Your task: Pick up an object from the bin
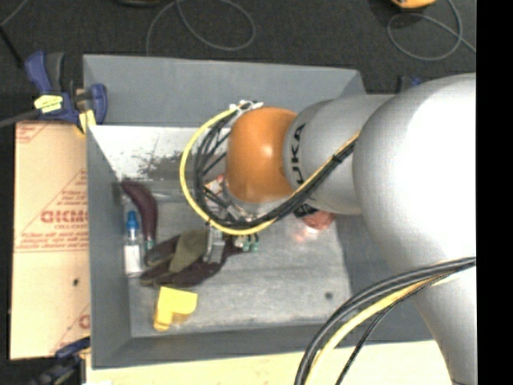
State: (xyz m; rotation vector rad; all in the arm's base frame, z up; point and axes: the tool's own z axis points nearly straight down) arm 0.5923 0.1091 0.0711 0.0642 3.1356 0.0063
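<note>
- Bottle [131, 235] with a blue cap lies by the left wall of the bin [224, 95], untouched.
- Yellow block [172, 307] sits near the front wall, apart from me.
- Dark olive-and-maroon cloth [180, 259] lies heaped left of centre. My jaws are low at its right edge, under my orange wrist cover [256, 155]. I cannot tell how wide they stand or whether they hold anything.
- Pink thing [313, 221] lies right, half hidden by my arm.
- By my judgement nothing is lifted yet, so the grasp and lift remain.

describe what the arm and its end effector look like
The arm is thick, rounded and silver-grey, with black KUKA lettering near the wrist. A glossy orange cover caps the wrist. Yellow and black cables loop round it, and more run along the arm. The end effector below is a small dark-and-metal assembly, largely hidden.
</note>
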